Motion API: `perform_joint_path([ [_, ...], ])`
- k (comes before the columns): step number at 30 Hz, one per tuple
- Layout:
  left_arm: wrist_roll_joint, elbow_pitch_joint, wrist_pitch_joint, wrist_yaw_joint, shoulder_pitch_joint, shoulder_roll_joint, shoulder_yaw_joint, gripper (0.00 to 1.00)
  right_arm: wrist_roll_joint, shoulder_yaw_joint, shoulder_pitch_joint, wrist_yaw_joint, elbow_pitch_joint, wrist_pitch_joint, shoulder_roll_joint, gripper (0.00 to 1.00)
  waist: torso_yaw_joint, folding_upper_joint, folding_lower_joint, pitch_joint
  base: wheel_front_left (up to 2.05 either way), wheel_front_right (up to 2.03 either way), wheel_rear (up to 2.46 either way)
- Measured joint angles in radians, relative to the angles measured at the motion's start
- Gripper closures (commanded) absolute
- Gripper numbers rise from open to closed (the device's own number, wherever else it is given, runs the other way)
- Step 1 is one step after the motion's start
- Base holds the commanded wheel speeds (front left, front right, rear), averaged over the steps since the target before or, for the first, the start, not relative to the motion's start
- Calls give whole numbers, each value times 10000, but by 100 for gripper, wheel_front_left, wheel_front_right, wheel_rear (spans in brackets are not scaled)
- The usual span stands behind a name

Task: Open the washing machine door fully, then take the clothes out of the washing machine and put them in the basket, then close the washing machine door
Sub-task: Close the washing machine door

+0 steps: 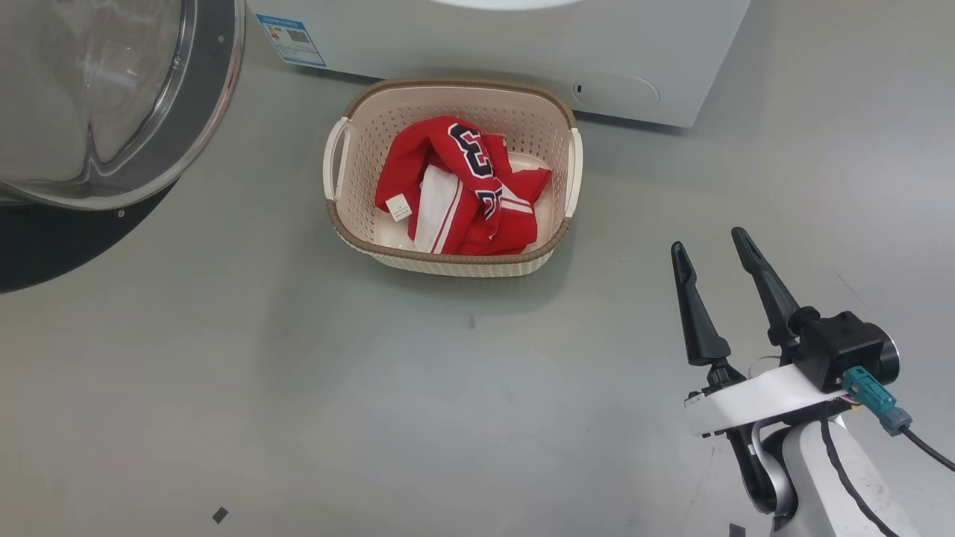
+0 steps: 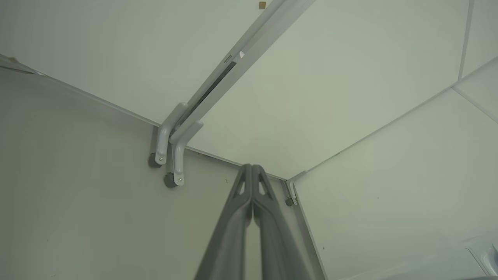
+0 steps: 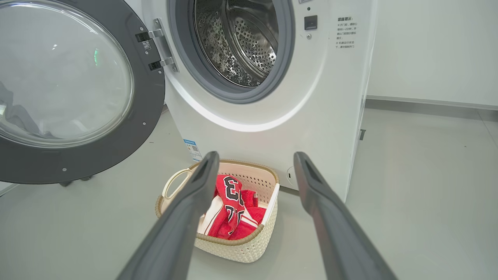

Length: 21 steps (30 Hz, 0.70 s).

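Note:
The washing machine [image 3: 311,97] stands with its door [image 3: 66,89] swung wide to the left; the steel drum [image 3: 241,42] looks bare. In the head view the door [image 1: 97,104] fills the top left and the machine's base [image 1: 522,45] runs along the top. The red clothes [image 1: 462,186] lie in the cream basket [image 1: 448,265] on the floor before the machine, also clothes [image 3: 233,212] in the basket [image 3: 237,245]. My right gripper [image 1: 709,246] hovers open and empty, to the right of the basket; right gripper [image 3: 253,159]. My left gripper [image 2: 252,168] is shut, empty, pointing at a white wall corner.
Grey floor [image 1: 298,388] spreads around the basket, with a small dark scrap [image 1: 220,514] at the front left. A white rail on two castor feet [image 2: 171,155] stands by the wall panels in the left wrist view. A white wall [image 3: 432,50] rises right of the machine.

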Motion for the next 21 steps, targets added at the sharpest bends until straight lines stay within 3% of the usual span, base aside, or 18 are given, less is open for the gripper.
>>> perform_joint_path([
  [21, -1011, 2307, 2150, 134, -1505, -263, 245, 100, 0, -35, -152, 0, 144, -29, 10, 0, -125, 0, 0, -34, 0, 0, 0],
])
